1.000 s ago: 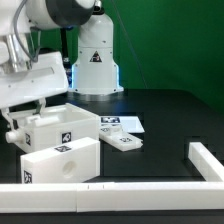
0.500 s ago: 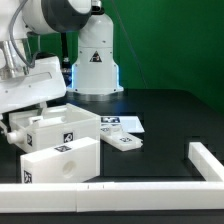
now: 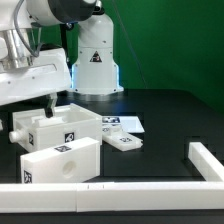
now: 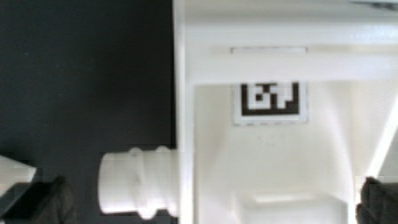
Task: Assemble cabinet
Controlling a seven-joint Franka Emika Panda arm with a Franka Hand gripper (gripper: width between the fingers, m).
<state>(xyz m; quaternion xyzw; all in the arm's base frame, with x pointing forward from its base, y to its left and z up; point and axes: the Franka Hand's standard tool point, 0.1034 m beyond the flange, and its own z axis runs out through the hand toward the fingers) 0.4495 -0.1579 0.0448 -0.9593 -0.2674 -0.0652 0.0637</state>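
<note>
The cabinet body (image 3: 68, 124) is an open white box with marker tags at the exterior view's left; a round peg (image 3: 17, 126) sticks out of its side. A closed white cabinet part (image 3: 58, 160) lies in front of it, and a small tagged part (image 3: 123, 141) lies to the right. My gripper (image 3: 44, 106) hangs just above the body's left end. In the wrist view the gripper (image 4: 199, 203) is open, with dark fingertips (image 4: 18, 192) far apart. Between them show the body's tagged wall (image 4: 270, 103) and the peg (image 4: 139, 180). Nothing is held.
The marker board (image 3: 118, 123) lies flat behind the small part. A long low white rail (image 3: 120, 191) runs along the front and turns back at the right (image 3: 204, 158). The white robot base (image 3: 94, 58) stands behind.
The hand dipped toward the cabinet body's left end half a second ago and has since risen a little. The body's peg end seems slightly shifted. Other parts have not moved.
</note>
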